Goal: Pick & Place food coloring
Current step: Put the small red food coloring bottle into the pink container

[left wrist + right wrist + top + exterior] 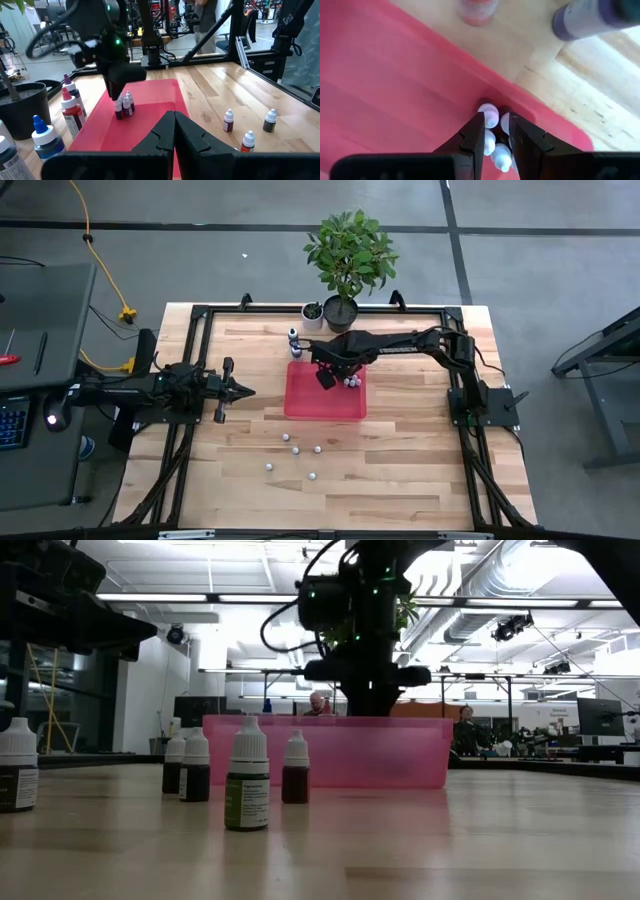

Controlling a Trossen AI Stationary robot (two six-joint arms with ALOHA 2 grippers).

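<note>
A red tray [300,405] lies mid-table. A few tiny food coloring bottles [350,381] with whitish caps stand upright in its far right part, also in the left wrist view [124,106]. My right gripper [327,377] points down over them. Its fingers are narrowly open, and the caps [489,142] show in the gap and beside the tips [496,119]. Several more tiny bottles [295,450] stand on the wood near the tray's near side [248,780]. My left gripper [247,391] waits shut left of the tray [174,117]. My right gripper comes at the cluster of bottles in the tray from above, pointing down, with its fingertips [476,125] level with or just over the caps. I cannot tell whether it touches any of the bottles.
Larger squeeze bottles [293,342] stand by the tray's far left corner [72,107]. A potted plant [345,255] and a small white pot [312,314] sit at the far edge. A black frame [190,360] rims the table. Bare wood lies right of the tray.
</note>
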